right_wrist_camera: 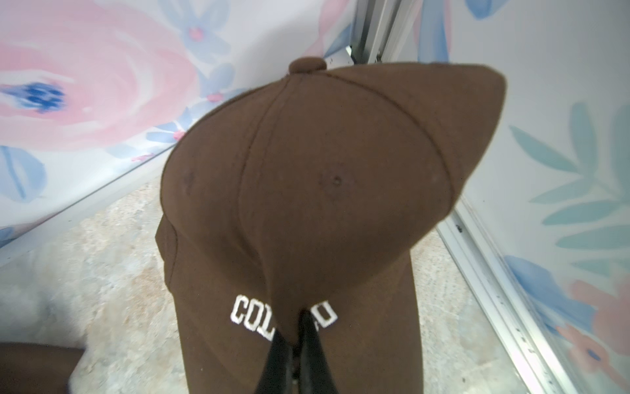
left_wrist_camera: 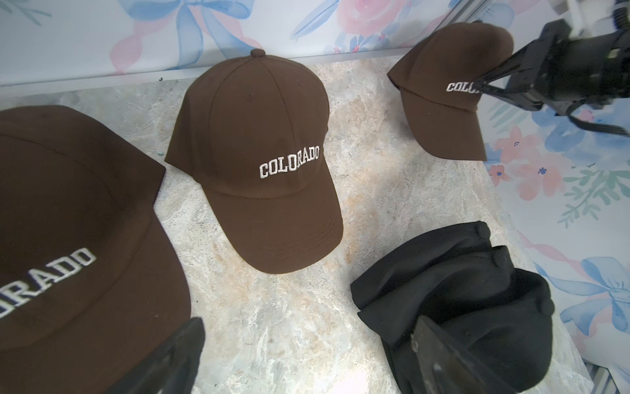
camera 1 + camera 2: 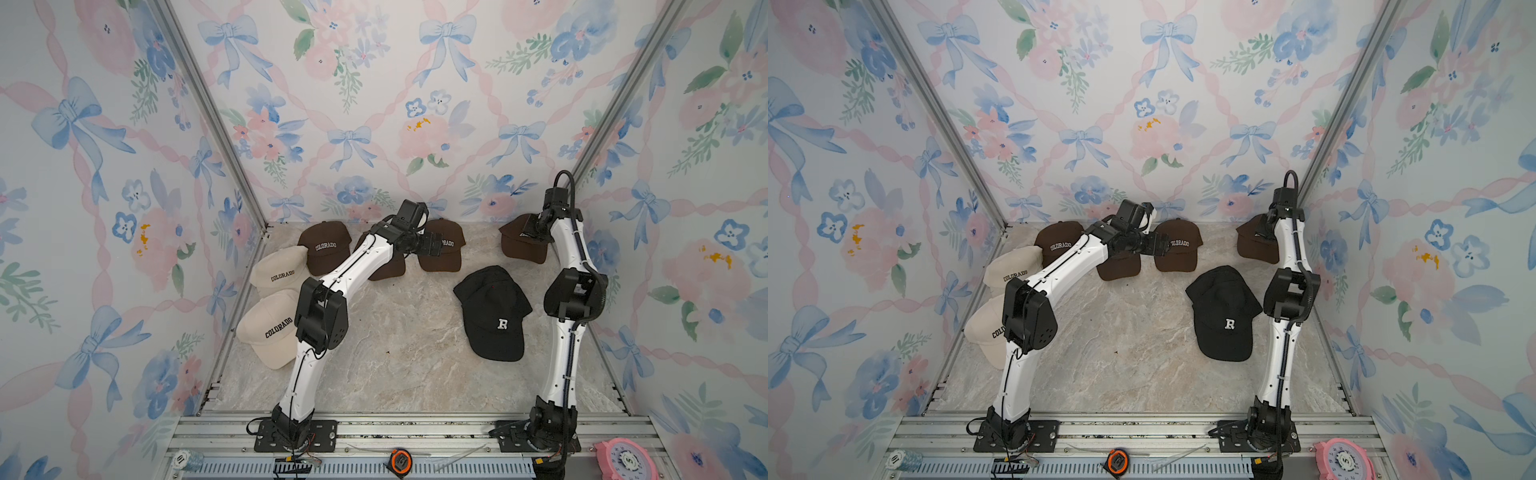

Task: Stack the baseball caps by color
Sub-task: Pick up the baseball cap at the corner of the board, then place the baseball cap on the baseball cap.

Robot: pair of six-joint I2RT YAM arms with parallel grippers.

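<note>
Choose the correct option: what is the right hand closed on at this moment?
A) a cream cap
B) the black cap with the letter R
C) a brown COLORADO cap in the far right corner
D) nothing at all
C: in the right wrist view the right hand pinches the front of the brown cap at its white lettering, near the corner where the walls meet; the black cap lies apart, untouched.
</note>
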